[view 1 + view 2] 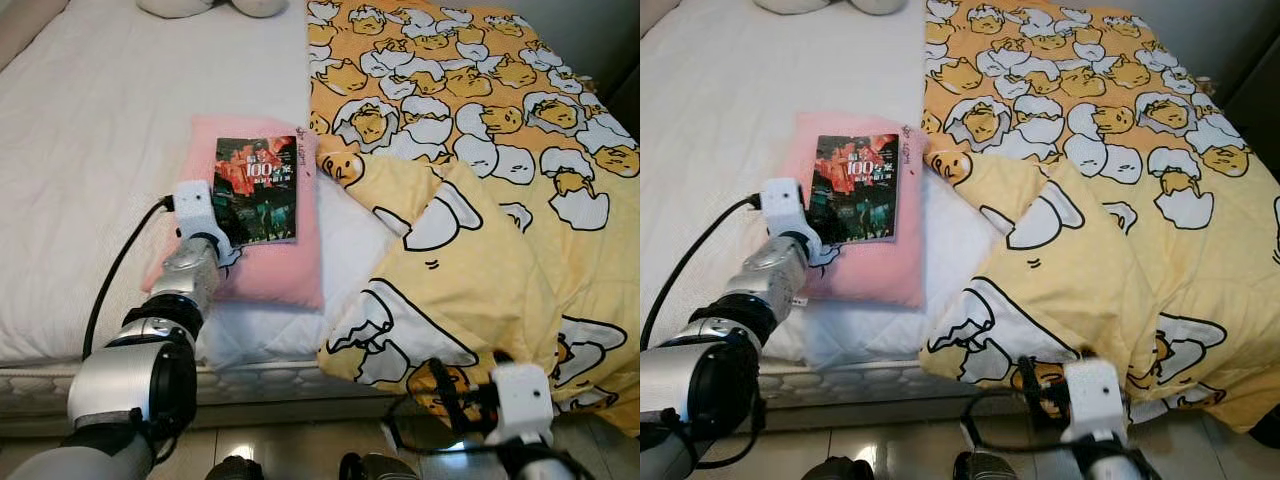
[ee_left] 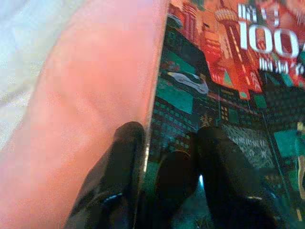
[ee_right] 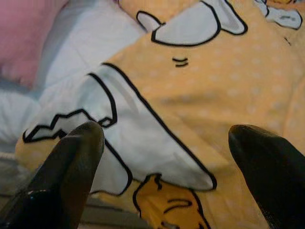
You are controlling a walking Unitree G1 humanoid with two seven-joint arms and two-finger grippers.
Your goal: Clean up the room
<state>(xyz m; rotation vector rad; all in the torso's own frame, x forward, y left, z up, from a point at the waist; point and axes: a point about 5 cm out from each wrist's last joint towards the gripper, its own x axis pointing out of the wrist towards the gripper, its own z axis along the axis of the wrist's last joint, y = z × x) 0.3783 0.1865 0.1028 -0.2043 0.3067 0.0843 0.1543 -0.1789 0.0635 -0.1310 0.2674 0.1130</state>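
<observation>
The white bed [image 1: 90, 130] carries a pink pillow [image 1: 270, 265] and yellow patterned blanket [image 1: 480, 200].

A wide bed [image 1: 90, 120] takes up nearly everything in front of me, dressed in a plain white quilted sheet that lies fairly smooth across its left half. At the head end two pale rounded shapes sit side by side, cut off by the edge of sight. The mattress edge [image 1: 250, 383] shows a stitched, padded pattern along its near side. Below it runs a strip of glossy light-toned floor [image 1: 270, 445] that throws back a small bright patch of light. Far off to the upper right stands a grey wall [image 1: 590, 35], with something dark beside it that I cannot make out. The light is soft and even.
</observation>
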